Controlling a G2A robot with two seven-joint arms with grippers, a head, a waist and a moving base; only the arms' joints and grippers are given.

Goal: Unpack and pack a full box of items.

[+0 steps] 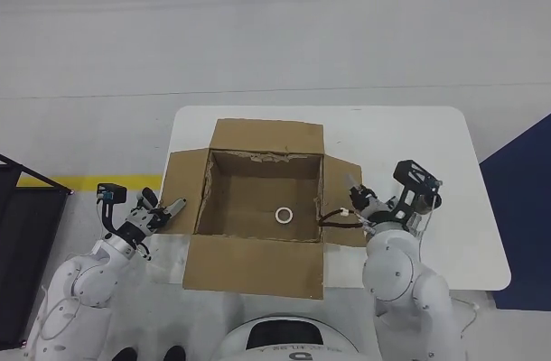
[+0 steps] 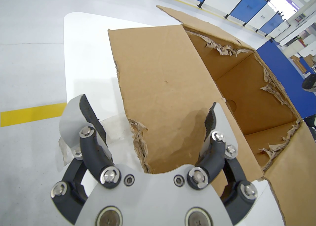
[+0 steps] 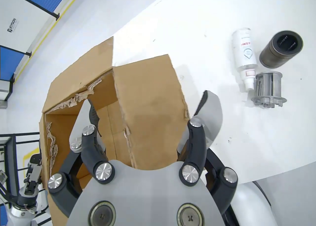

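An open cardboard box (image 1: 257, 244) stands mid-table with all its flaps folded out. A small white ring (image 1: 284, 215) lies on its floor. My left gripper (image 1: 173, 208) is open at the box's left flap (image 2: 160, 76), which runs between its fingers (image 2: 86, 108). My right gripper (image 1: 355, 194) is open at the right flap (image 3: 148, 88), its jaws on either side of the flap's edge. On the table beyond the right flap lie a white bottle (image 3: 244, 54), a dark cylinder (image 3: 281, 48) and a grey metal spool-like part (image 3: 269, 87).
The white table (image 1: 393, 144) has bare surface behind and to the right of the box. A black rack (image 1: 14, 217) stands on the floor off the table's left side. A blue panel (image 1: 537, 180) stands to the right.
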